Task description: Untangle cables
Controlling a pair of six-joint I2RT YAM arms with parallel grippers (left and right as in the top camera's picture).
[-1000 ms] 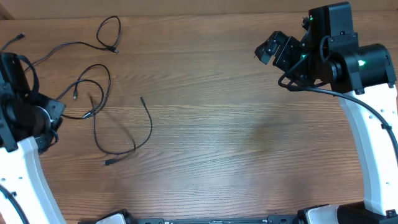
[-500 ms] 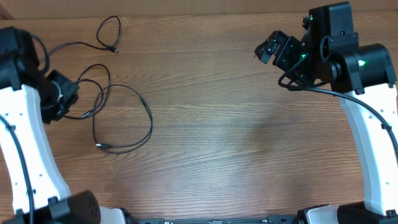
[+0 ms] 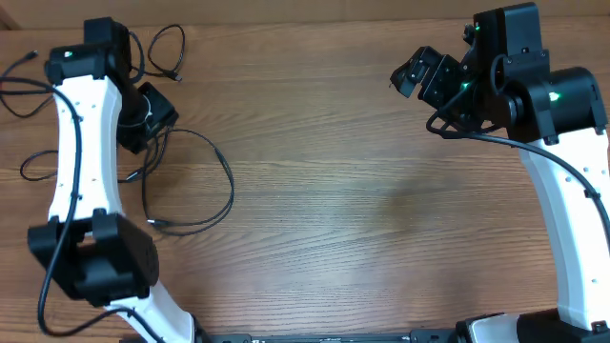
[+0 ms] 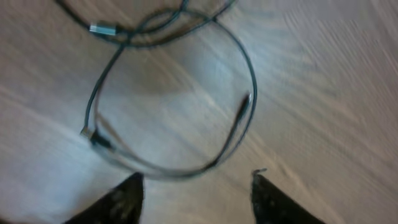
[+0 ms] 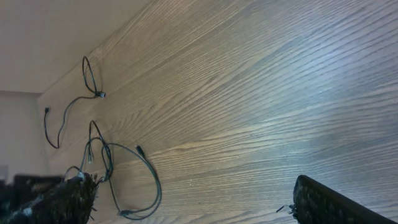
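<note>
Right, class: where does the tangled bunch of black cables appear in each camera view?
Overhead: the cable tangle lies at far left, in the upper half.
Left wrist: the cable tangle fills the top and middle, blurred.
Right wrist: the cable tangle is small, at lower left.
Shared landmark: the wooden table beneath it.

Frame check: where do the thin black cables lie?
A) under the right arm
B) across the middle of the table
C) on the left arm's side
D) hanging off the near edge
C: the cables lie on the table beside the left arm, far across from the right arm.
</note>
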